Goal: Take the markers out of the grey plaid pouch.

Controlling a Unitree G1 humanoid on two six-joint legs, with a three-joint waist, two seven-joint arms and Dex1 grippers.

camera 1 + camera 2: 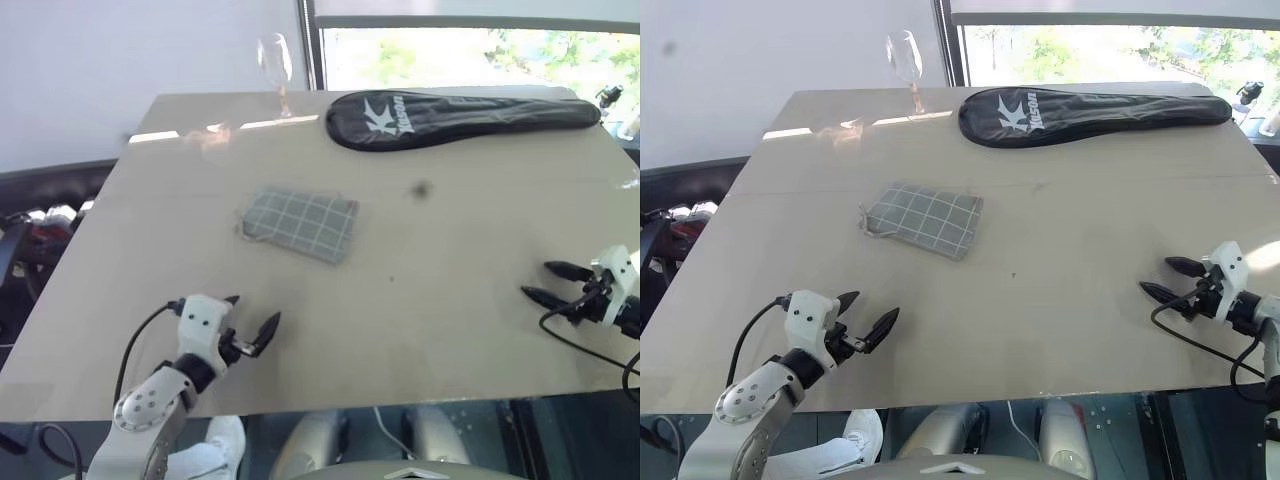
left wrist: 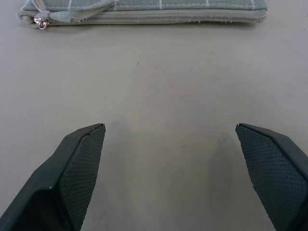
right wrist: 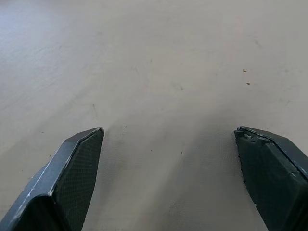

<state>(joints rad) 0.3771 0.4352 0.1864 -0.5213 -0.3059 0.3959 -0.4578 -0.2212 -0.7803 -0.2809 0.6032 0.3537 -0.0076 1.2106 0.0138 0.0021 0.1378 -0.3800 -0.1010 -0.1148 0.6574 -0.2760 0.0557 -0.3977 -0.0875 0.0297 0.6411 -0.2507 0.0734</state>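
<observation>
- Over on the near left, the left gripper (image 1: 252, 322) hovers low above the tabletop (image 1: 450, 260), fingers spread wide, nothing in them.
- Centre stage, the grey plaid pouch (image 1: 300, 223) lies flat and zipped; no markers visible.
- Far right, the right gripper (image 1: 549, 282) waits with fingers apart, empty too.
- Risk: a one-sided tug at the zip could just drag the light pouch along.

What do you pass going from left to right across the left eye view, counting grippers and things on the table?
left gripper → wine glass → grey plaid pouch → black racket cover → right gripper
</observation>
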